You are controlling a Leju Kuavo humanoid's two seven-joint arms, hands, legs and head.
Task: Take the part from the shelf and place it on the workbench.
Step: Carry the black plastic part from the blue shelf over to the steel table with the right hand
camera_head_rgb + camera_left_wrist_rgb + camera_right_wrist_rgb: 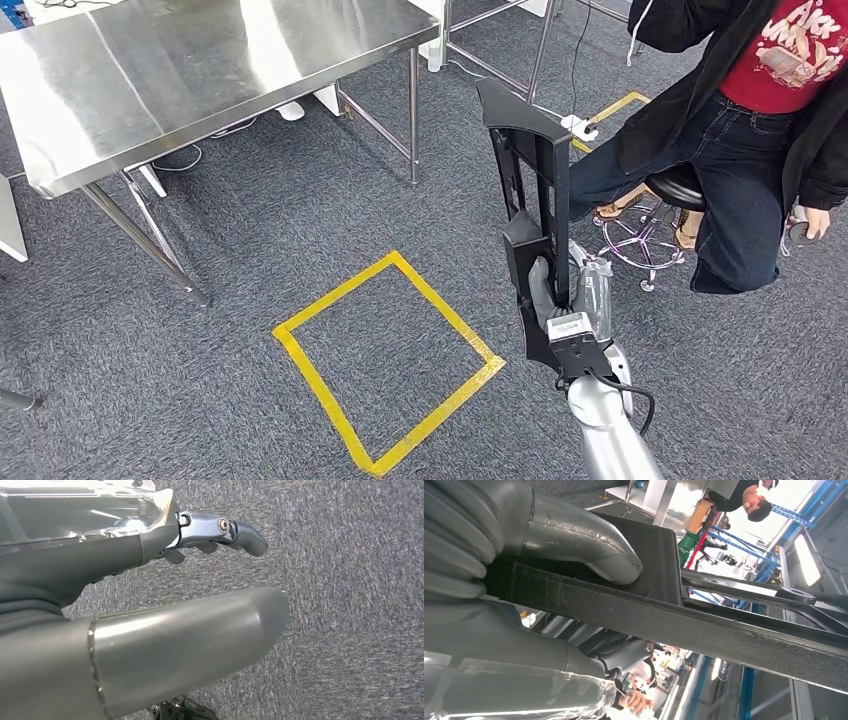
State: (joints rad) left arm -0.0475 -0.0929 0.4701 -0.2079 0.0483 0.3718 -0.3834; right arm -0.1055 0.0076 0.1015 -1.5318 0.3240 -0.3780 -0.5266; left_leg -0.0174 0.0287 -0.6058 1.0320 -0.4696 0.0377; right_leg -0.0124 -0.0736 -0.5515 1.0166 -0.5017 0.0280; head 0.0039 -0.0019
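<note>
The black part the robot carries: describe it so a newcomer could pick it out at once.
Start at the yellow tape square on the grey carpet; just to its right the silver right arm rises. Its right hand grips a long black plastic frame part, held upright: the one tall dark slotted piece there.

Robotics test lab or workshop floor. Indicated by grey carpet (pixel 300 210) marked with a yellow tape square (pixel 388 362), a stainless steel workbench (pixel 180 70) on thin metal legs, loose cables (pixel 190 158) beneath it, and a person (pixel 740 120) seated on a wheeled stool (pixel 650 215). Blue metal framing (pixel 744 690) and bright overhead lighting seen in the right wrist view.
</note>
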